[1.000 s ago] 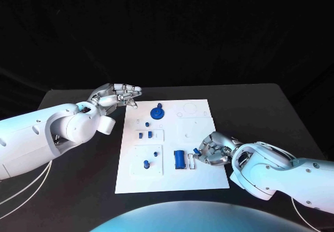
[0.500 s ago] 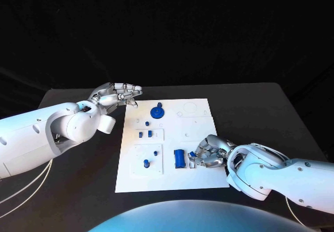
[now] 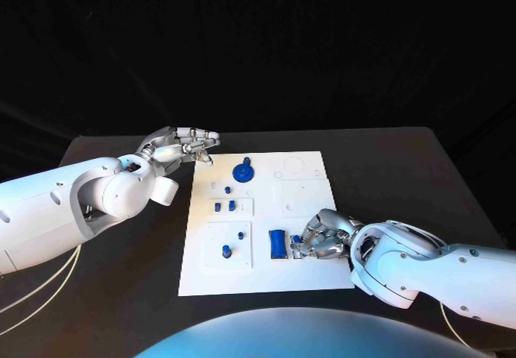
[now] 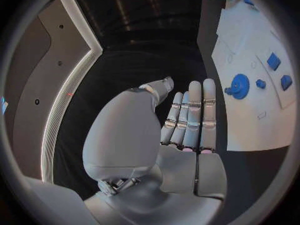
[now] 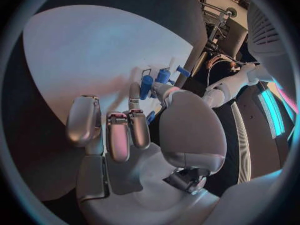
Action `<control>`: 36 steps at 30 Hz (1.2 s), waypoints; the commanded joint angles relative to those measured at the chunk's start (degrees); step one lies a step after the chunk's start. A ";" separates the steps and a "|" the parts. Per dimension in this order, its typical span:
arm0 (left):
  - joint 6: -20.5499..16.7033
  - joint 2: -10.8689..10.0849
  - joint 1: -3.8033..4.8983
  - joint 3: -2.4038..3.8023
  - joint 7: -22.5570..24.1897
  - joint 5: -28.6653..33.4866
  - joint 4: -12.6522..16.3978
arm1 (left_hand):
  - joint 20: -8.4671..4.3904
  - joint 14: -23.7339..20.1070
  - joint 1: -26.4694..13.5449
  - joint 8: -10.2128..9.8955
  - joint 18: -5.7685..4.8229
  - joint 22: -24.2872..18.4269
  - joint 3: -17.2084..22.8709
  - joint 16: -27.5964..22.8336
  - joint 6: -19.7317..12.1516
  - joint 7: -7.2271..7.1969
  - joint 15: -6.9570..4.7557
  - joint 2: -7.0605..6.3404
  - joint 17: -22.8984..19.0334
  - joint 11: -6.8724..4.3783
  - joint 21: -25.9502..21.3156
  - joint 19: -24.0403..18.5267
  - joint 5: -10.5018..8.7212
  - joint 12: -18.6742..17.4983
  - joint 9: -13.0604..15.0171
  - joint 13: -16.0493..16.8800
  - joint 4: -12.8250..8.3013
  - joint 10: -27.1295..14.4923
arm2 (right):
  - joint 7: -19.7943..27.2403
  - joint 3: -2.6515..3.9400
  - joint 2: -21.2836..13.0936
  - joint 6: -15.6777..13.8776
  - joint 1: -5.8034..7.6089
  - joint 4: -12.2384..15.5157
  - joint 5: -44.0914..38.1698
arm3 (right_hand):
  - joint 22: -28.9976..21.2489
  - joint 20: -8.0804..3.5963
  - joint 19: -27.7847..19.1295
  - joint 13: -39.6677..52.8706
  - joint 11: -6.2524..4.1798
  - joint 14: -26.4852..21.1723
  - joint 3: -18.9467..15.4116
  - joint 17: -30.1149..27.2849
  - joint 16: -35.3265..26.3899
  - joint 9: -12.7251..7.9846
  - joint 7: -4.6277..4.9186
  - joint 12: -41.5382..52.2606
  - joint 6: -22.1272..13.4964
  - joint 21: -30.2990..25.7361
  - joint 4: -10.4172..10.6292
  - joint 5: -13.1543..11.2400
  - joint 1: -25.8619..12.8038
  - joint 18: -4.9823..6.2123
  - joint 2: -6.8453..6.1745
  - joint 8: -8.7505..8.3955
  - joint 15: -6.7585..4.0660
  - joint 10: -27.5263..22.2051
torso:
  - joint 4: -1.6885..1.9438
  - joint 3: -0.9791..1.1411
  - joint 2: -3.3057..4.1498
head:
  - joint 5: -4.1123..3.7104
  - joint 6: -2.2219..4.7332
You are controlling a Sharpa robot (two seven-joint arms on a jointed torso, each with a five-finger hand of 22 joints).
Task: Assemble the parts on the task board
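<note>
Now my right hand has slid left along the task board's near right part since a second ago, closing on the blue cylinder. Its curled fingers pinch a small blue part just right of that cylinder. My left hand hasn't budged, hovering off the board's far left corner, fingers loosely curled, holding nothing, near the blue gear.

Task board mid-table, gear at its far end, cylinder near, right hand just right of it.
</note>
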 commanded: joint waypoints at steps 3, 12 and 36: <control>1.01 0.01 0.04 0.03 0.06 0.02 0.20 | 0.06 0.10 -0.59 0.32 0.75 -0.11 -0.20 -0.36 -0.20 1.28 -0.04 -0.12 -0.07 0.07 -0.34 0.24 -0.08 0.33 -0.08 0.00 0.01 -0.27 | -0.50 -0.01 0.07 1.46 -0.07 0.11 -0.55 | 9.49 -0.14 0.53 11.23 0.12 4.83 -1.23 9.27 0.27 0.03 0.23 0.27 0.14 0.05 0.12 -0.19 -1.11 -0.69 -0.15 0.11 -0.20 3.87 | 0.00 0.00 0.01 | 0.08 -0.03; 1.00 -0.03 0.04 0.03 -0.03 0.02 0.22 | 0.06 0.10 -0.59 0.32 0.75 -0.11 -0.20 -0.36 -0.20 1.28 -0.04 -0.12 -0.07 0.07 -0.34 0.24 -0.08 0.33 -0.08 0.00 0.01 -0.27 | -0.20 -0.01 0.21 0.71 -0.07 0.07 -0.73 | 9.43 -0.12 0.47 11.15 0.20 4.80 -4.58 9.14 0.22 0.10 0.33 0.03 0.15 -0.28 0.34 -0.39 -3.14 -0.65 -0.51 0.11 -0.15 3.81 | 0.00 0.00 0.01 | 0.10 0.06; 0.93 -0.34 0.05 0.02 -0.38 0.02 0.22 | 0.09 0.11 -0.77 0.32 0.74 -0.17 -0.25 -0.35 -0.24 1.30 -0.02 -0.07 -0.10 0.09 -0.43 0.25 -0.08 0.34 -0.09 0.00 0.16 -0.32 | 3.46 -0.01 -2.00 2.12 -0.07 1.15 1.75 | 9.49 -0.21 0.54 11.24 0.05 4.83 -12.36 9.33 0.27 0.25 0.13 0.03 -0.02 -0.15 -0.22 -0.27 -3.05 -0.69 0.07 0.00 -0.27 3.83 | -0.06 0.02 -0.05 | 0.51 0.06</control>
